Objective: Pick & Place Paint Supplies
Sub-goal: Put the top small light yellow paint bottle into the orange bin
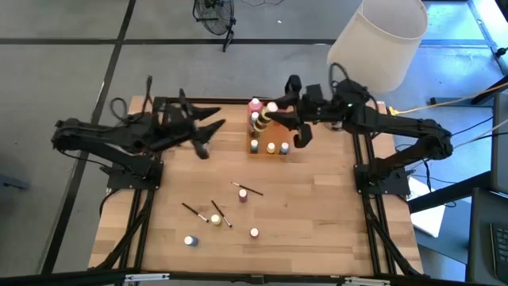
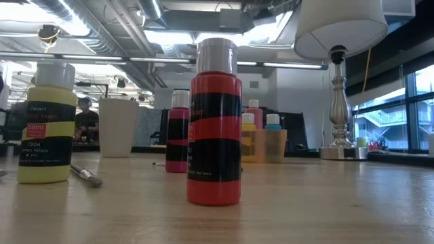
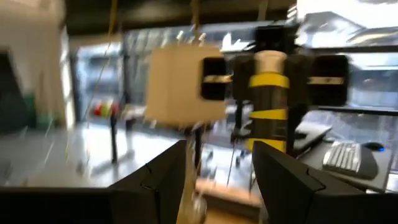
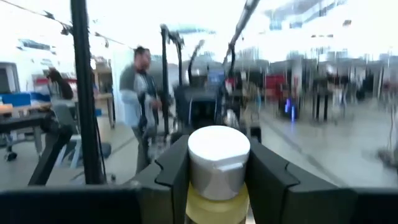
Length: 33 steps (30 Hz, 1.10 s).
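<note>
We see a yellow bottle (image 4: 217,180) with a white cap clamped between the fingers of the right end effector (image 1: 274,114), held up over the far-middle edge of the table (image 1: 333,230); the left wrist view shows the same bottle (image 3: 268,93) gripped on both sides. Just below it a cluster of bottles (image 1: 266,135) stands by the far edge, a pink one (image 1: 255,104) among them, blue and yellow ones in front. Left end effector (image 1: 208,137) sits off the table surface near the far-left part, fingers apart, nothing between them. Loose items lie toward the near-middle: three thin dark brushes (image 1: 221,213), and small capped bottles (image 1: 254,233) spread apart, one (image 1: 190,241) near the near-left corner. In the low view a red-and-black bottle (image 2: 214,125) stands closest, a yellow one (image 2: 46,125) beside a brush (image 2: 87,175). Near-right part of the table is bare wood. Lamp (image 1: 379,40) stands on the far-right part of the table.
</note>
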Each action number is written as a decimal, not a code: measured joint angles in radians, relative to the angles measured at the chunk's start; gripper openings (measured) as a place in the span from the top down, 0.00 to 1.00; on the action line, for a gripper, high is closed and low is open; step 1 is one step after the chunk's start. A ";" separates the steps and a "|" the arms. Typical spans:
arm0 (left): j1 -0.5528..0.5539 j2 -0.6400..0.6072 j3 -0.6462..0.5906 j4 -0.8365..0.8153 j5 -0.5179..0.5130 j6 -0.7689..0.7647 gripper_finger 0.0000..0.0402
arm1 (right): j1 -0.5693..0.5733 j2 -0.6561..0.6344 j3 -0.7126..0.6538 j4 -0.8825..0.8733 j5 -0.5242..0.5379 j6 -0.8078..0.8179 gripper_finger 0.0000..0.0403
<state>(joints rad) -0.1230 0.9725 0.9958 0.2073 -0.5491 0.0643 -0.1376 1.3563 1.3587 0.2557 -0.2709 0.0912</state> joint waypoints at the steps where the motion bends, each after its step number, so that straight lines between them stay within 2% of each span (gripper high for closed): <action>1: 0.004 0.027 0.000 0.059 0.030 0.045 0.56 | 0.004 0.000 0.014 -0.003 0.000 -0.010 0.70; 4: 0.000 0.087 0.000 0.169 0.107 0.158 0.55 | 0.010 0.001 0.052 -0.012 0.000 -0.025 0.70; 9: -0.005 0.151 0.000 0.294 0.117 0.246 0.54 | 0.024 -0.003 0.109 -0.033 -0.004 -0.048 0.70; 13: 0.015 0.202 0.001 0.418 0.136 0.243 0.53 | 0.031 -0.003 0.114 -0.043 -0.003 -0.055 0.70; 18: 0.029 0.229 0.003 0.484 0.167 0.131 0.50 | 0.030 -0.003 0.114 -0.048 0.000 -0.051 0.70; 23: 0.075 0.259 0.003 0.479 0.324 -0.042 0.48 | 0.030 0.000 0.114 -0.045 0.006 -0.047 0.70; 33: 0.097 0.335 0.002 0.564 0.333 0.045 0.48 | 0.030 0.008 0.115 -0.032 0.008 -0.016 0.70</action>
<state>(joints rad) -0.0258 1.3070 0.9977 0.7714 -0.2164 0.1092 -0.1074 1.3645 1.4738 0.2232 -0.2630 0.0751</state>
